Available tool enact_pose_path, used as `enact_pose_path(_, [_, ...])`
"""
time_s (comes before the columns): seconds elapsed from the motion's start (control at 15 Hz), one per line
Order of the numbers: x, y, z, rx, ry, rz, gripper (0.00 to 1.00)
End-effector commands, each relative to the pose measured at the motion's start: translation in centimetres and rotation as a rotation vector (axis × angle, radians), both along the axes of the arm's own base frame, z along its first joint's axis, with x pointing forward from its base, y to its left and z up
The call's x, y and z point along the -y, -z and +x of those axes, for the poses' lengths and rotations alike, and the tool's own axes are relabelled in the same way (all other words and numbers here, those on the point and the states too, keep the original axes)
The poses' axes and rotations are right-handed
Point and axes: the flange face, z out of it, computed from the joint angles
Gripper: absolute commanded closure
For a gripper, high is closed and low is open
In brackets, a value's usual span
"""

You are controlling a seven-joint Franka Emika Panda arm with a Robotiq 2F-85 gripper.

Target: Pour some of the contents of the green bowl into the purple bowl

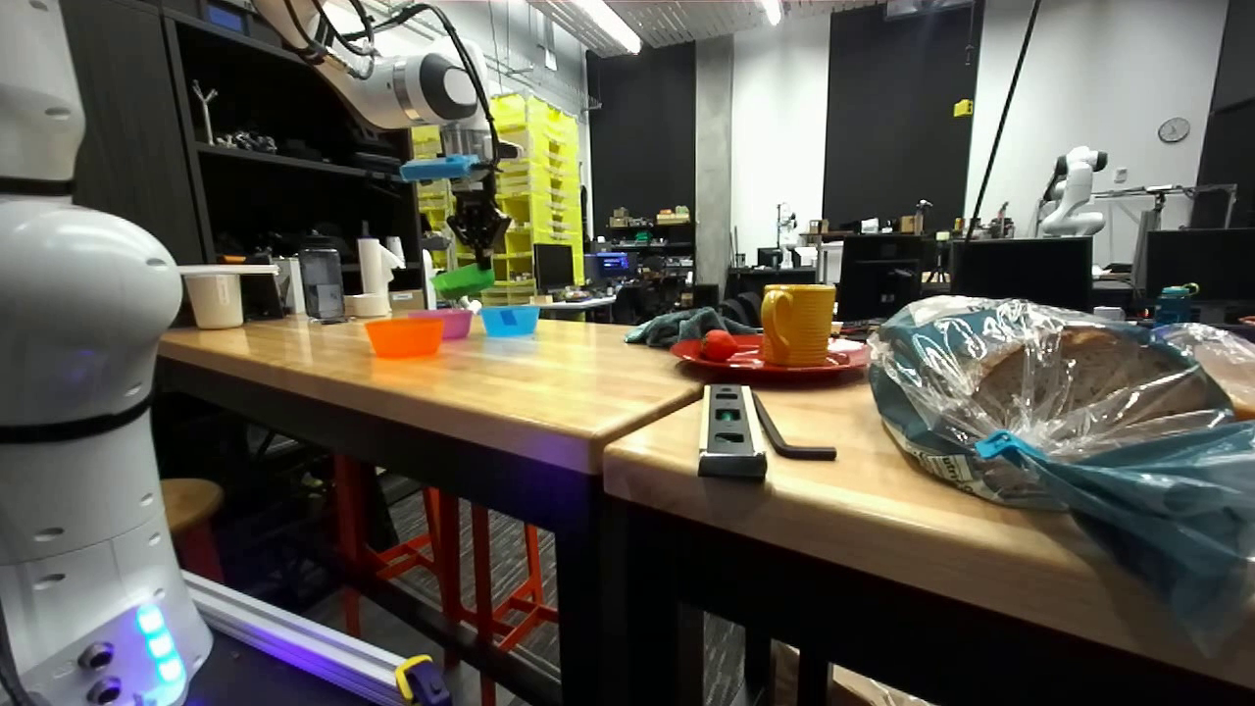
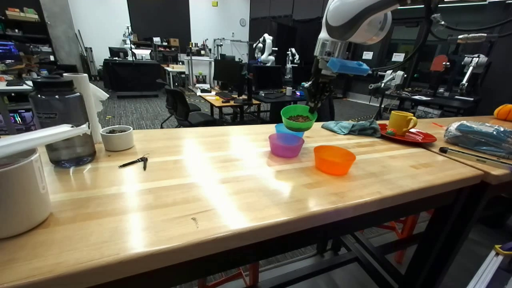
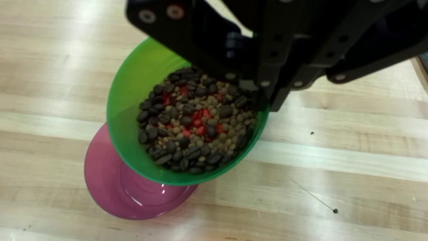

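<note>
Table (image 3: 43,147) below; gripper (image 3: 270,101) pinches raised green bowl (image 3: 128,110) at its 3 o'clock rim, wrist view. Purple bowl (image 3: 133,185) on table toward 7 o'clock, partly hidden. Tipping off-centre could spill mix (image 3: 192,125) outside; one-sided rim hold might let green bowl swivel, dumping too much.

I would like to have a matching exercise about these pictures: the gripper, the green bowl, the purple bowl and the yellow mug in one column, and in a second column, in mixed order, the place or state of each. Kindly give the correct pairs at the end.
Things
1. gripper
2. green bowl
3. purple bowl
4. yellow mug

Places and states
A. in the air, with dark beans inside
B. on the red plate
C. shut, holding something up
D. on the table, partly hidden in the wrist view

Right pairs: 1-C, 2-A, 3-D, 4-B
</note>
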Motion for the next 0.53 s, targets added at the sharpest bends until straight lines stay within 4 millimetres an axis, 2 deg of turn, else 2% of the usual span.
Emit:
enact_pose_path(0.0, [-1.3,-0.4,0.7,0.050,-0.023,0.016,0.99])
enact_pose_path(0.47, [-2.6,0.4,1.5,0.149,-0.087,0.042,0.99])
